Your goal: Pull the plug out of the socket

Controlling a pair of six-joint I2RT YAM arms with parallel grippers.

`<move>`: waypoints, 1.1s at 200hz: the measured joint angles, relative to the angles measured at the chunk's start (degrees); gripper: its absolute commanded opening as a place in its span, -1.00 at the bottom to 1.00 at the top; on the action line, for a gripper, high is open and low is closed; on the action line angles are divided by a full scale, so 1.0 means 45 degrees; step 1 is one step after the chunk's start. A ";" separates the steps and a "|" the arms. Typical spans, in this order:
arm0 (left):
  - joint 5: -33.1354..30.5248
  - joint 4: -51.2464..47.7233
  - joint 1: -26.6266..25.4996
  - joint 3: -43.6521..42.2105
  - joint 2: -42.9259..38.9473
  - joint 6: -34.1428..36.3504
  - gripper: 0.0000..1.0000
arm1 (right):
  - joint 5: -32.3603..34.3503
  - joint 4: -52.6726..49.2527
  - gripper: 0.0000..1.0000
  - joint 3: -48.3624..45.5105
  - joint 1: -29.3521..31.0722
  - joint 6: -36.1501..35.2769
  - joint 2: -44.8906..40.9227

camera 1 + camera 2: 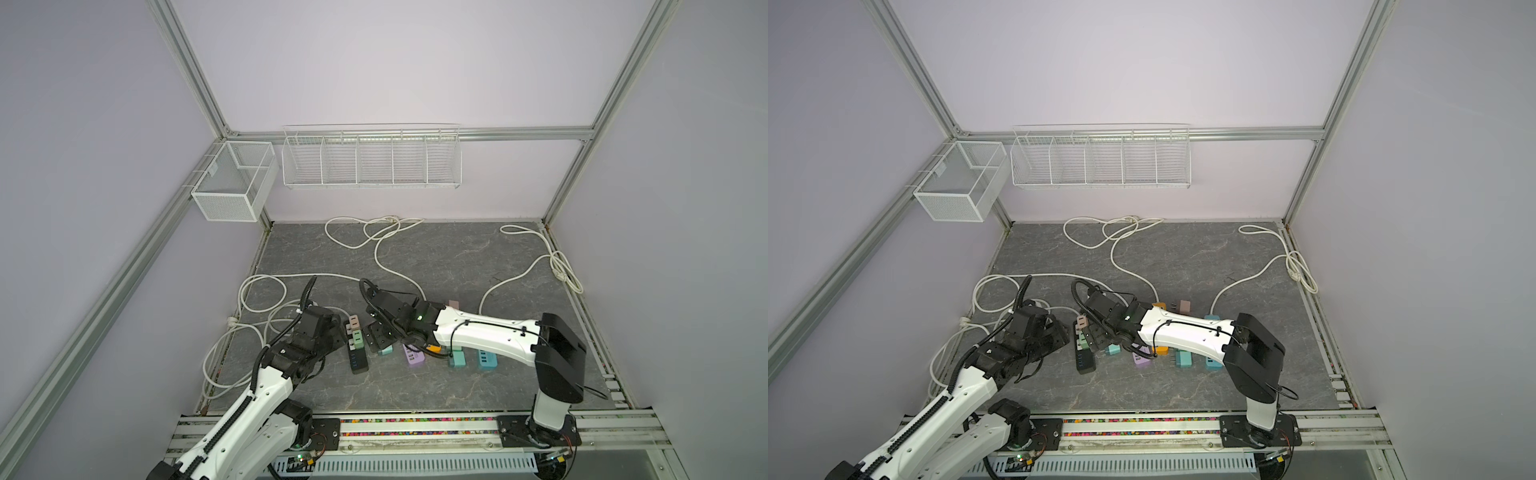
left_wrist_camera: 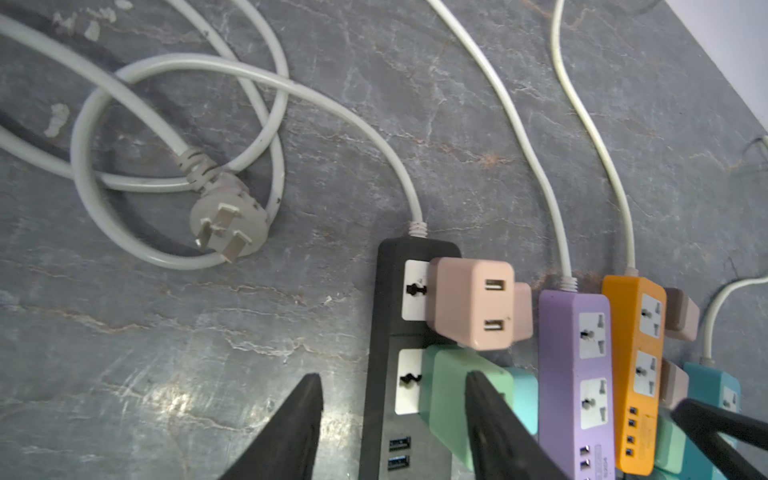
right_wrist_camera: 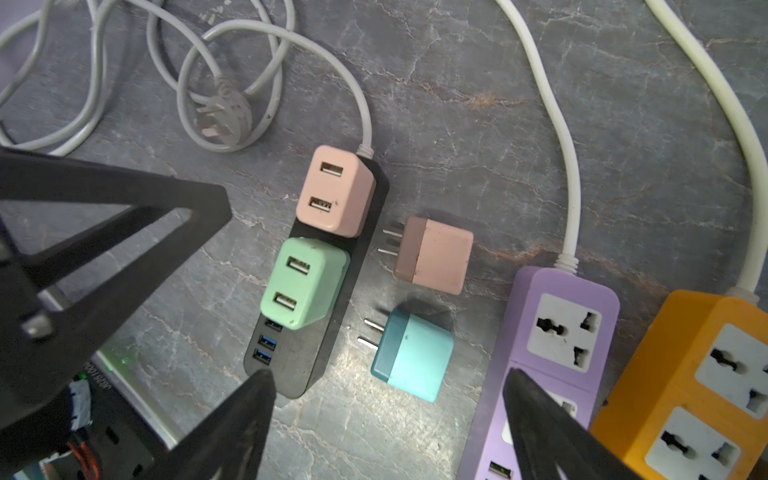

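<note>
Plug (image 2: 449,399): green, in black strip (image 2: 415,253) | beside open left gripper (image 2: 390,376) | right gripper (image 3: 387,374) open

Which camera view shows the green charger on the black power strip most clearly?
The right wrist view: the green charger sits whole on the black power strip, both its USB ports visible. In the left wrist view the left pincer hides part of it. In both top views it is tiny.

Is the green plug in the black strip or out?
In. The green plug sits flat on the black strip, prongs hidden; the teal plug beside it lies loose, prongs showing.
</note>
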 measured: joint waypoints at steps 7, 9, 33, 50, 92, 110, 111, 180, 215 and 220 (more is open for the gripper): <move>0.0155 0.0136 0.0141 -0.0189 0.0000 0.0015 0.10 | 0.0053 -0.0131 0.78 0.0248 0.0034 0.0049 0.0194; 0.0199 0.0185 0.0165 -0.0243 -0.0005 0.0024 0.10 | 0.0058 -0.0160 0.79 0.0291 0.0039 0.0078 0.0233; 0.0709 0.0656 0.0369 -0.0782 0.0063 0.0049 0.02 | 0.0185 -0.0539 0.85 0.1005 0.0185 0.0345 0.0826; 0.1010 0.0962 0.0452 -0.1064 0.0214 0.0029 -0.03 | 0.0189 -0.0777 0.89 0.1506 0.0267 0.0495 0.1277; 0.1651 0.1831 0.0491 -0.1836 0.0296 -0.0165 -0.17 | 0.0238 -0.0937 0.99 0.2030 0.0364 0.0821 0.1948; 0.1987 0.2273 0.0505 -0.2050 0.0447 -0.0223 -0.21 | 0.0248 -0.1083 0.89 0.2200 0.0369 0.0894 0.2069; 0.2016 0.2302 0.0510 -0.2059 0.0476 -0.0243 -0.21 | 0.0253 -0.1088 0.89 0.2215 0.0369 0.0889 0.2074; 0.2997 0.3594 0.0539 -0.2463 0.1258 -0.0379 -0.38 | 0.0282 -0.1205 0.66 0.2657 0.0369 0.0986 0.2472; 0.3317 0.4046 0.0544 -0.2637 0.1389 -0.0486 -0.48 | 0.0243 -0.1277 0.51 0.2851 0.0369 0.1015 0.2730; 0.3337 0.4095 0.0544 -0.2657 0.1389 -0.0500 -0.49 | 0.0243 -0.1282 0.49 0.2890 0.0369 0.1005 0.2754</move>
